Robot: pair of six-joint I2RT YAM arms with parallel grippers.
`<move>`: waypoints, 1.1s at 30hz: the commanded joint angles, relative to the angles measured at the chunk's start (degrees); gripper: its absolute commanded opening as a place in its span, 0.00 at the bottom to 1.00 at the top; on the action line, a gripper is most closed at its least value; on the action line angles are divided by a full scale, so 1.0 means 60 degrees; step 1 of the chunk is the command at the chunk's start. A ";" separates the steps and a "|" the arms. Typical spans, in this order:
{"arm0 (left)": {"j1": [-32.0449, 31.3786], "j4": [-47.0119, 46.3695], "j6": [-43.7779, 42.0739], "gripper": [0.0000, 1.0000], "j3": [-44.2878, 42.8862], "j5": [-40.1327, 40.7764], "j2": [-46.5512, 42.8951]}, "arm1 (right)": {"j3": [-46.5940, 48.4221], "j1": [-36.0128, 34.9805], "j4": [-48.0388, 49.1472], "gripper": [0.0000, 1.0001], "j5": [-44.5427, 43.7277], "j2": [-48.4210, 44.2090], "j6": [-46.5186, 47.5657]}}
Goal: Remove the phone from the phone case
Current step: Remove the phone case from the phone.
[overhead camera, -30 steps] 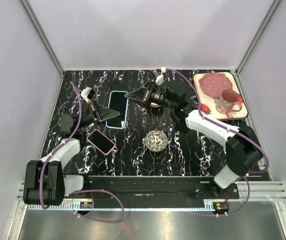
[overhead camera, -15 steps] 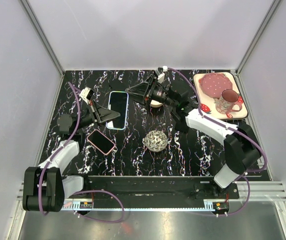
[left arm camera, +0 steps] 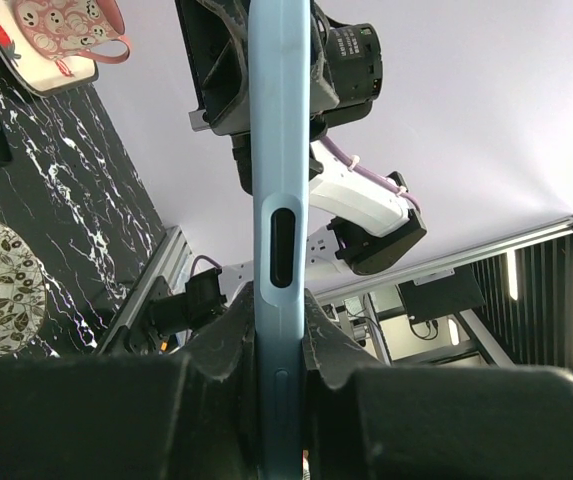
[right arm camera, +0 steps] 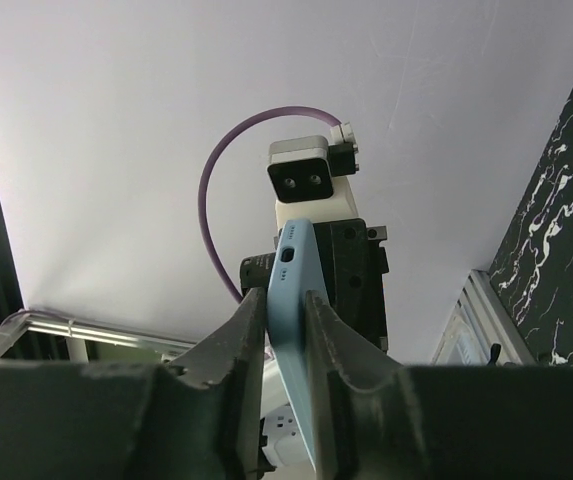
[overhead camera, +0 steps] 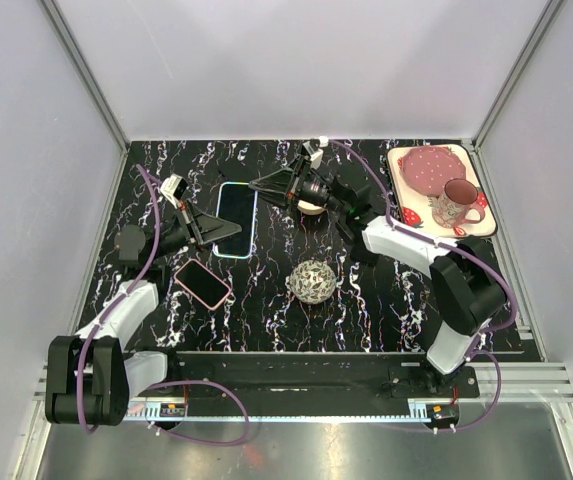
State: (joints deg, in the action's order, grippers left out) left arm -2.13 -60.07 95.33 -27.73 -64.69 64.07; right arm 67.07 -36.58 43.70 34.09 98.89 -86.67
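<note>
A phone with a black screen sits inside a light blue case (overhead camera: 236,218), held off the black marbled table between both arms. My left gripper (overhead camera: 224,231) is shut on the case's near left edge. In the left wrist view the case (left arm camera: 278,150) stands edge-on between the shut jaws of the left gripper (left arm camera: 279,305). My right gripper (overhead camera: 263,186) is closing on the case's far right corner. In the right wrist view the case (right arm camera: 294,265) is between the jaws of the right gripper (right arm camera: 286,305), its port end pointing up.
A pink phone case (overhead camera: 202,283) lies on the table below the left gripper. A silver patterned ball (overhead camera: 313,281) sits mid-table. A tray (overhead camera: 403,162) with a red plate and a mug (overhead camera: 454,205) stands at the back right. A small round object (overhead camera: 311,207) lies under the right wrist.
The right gripper has drawn slightly back and left along the case's far corner. The left arm shifted a little. The left gripper stays shut on the blue case; the right has opened a little and is closing again.
</note>
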 commanded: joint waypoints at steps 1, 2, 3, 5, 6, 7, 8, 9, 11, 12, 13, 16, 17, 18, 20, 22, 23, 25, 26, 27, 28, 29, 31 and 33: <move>-0.0011 -0.0389 -0.0126 0.00 -0.0462 0.0293 -0.0322 | 0.0307 -0.0012 0.1139 0.21 0.0354 0.0012 -0.0364; -0.0011 -0.0374 -0.0126 0.00 -0.0462 0.0293 -0.0337 | 0.0306 -0.0012 0.1110 0.18 0.0354 0.0027 -0.0364; -0.0011 -0.0359 -0.0126 0.00 -0.0477 0.0307 -0.0337 | 0.0306 -0.0012 0.1095 0.15 0.0354 0.0012 -0.0364; -0.0011 -0.0257 -0.0156 0.00 -0.0521 0.0293 -0.0352 | 0.0408 -0.0027 0.1022 0.10 0.0412 0.0085 -0.0364; 0.0003 -0.0242 -0.0170 0.00 -0.0550 0.0307 -0.0352 | 0.0452 -0.0012 0.1022 0.04 0.0442 0.0114 -0.0393; 0.0004 -0.0242 -0.0185 0.00 -0.0550 0.0307 -0.0352 | 0.0453 -0.0027 0.1051 0.00 0.0428 0.0115 -0.0567; -0.0011 -0.0242 -0.0200 0.00 -0.0593 0.0307 -0.0352 | 0.0424 -0.0041 0.1240 0.00 0.0413 0.0158 -0.0729; 0.0003 -0.0256 -0.0200 0.00 -0.0652 0.0293 -0.0366 | 0.0351 -0.0027 0.1430 0.00 0.0239 0.0173 -0.0977; 0.0003 -0.0533 -0.0083 0.00 -0.0784 0.0322 -0.0439 | 0.0029 -0.0027 0.2581 0.00 0.0106 0.0464 -0.2161; -0.0011 -0.0709 0.0019 0.00 -0.0958 0.0322 -0.0469 | -0.0030 -0.0041 0.3184 0.00 0.0047 0.0655 -0.2731; -0.0011 -0.0884 0.0078 0.00 -0.1076 0.0293 -0.0512 | -0.0118 -0.0056 0.3828 0.00 -0.0026 0.0874 -0.3984; 0.0004 -0.0770 -0.0169 0.00 -0.1632 0.0205 -0.0805 | -0.0133 -0.0202 0.6378 0.00 -0.0640 0.1899 -0.6068; 0.0004 -0.0754 -0.0243 0.00 -0.1851 0.0205 -0.0878 | -0.0133 -0.0261 0.7311 0.00 -0.0859 0.2264 -0.6367; -0.0011 -0.0740 -0.0287 0.00 -0.1970 0.0190 -0.0981 | -0.0177 -0.0392 0.7553 0.00 -0.1268 0.2341 -0.6544; 0.0003 -0.0914 -0.0317 0.00 -0.2218 0.0132 -0.1040 | -0.0148 -0.0466 0.7555 0.00 -0.1330 0.2327 -0.6648; 0.0004 -0.1454 -0.0070 0.00 -0.2307 0.0044 -0.1070 | 0.0041 -0.0510 0.7613 0.00 -0.1418 0.2356 -0.6837; 0.0004 -0.1762 0.0092 0.00 -0.2351 0.0044 -0.1070 | 0.0130 -0.0510 0.7628 0.00 -0.1433 0.2356 -0.6897; -0.0011 -0.2856 0.0675 0.00 -0.2410 0.0014 -0.0997 | 0.0392 -0.0539 0.7628 0.00 -0.1462 0.2341 -0.7115; 0.0003 -0.3255 0.0897 0.00 -0.2454 0.0000 -0.0967 | 0.0510 -0.0525 0.7628 0.00 -0.1462 0.2341 -0.7189; 0.0004 -0.3651 0.1116 0.00 -0.2483 0.0000 -0.0953 | 0.0613 -0.0525 0.7628 0.00 -0.1477 0.2341 -0.7248; -0.0011 -0.4235 0.1394 0.00 -0.2498 -0.0015 -0.0894 | 0.0832 -0.0525 0.7628 0.00 -0.1477 0.2341 -0.7350; 0.0003 -0.4458 0.1469 0.00 -0.2527 -0.0029 -0.0894 | 0.0906 -0.0539 0.7628 0.00 -0.1506 0.2370 -0.7395; -0.0011 -0.4781 0.1514 0.00 -0.2557 -0.0059 -0.0937 | 0.1111 -0.0539 0.7628 0.00 -0.1535 0.2371 -0.7424; 0.0004 -0.4958 0.1485 0.00 -0.2557 -0.0088 -0.0982 | 0.1127 -0.0539 0.7628 0.00 -0.1579 0.2429 -0.7483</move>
State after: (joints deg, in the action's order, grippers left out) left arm -1.52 -63.05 102.41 -38.26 -65.34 62.17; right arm 72.38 -39.62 81.25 26.48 111.53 -114.13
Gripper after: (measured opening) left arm 0.166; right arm 0.185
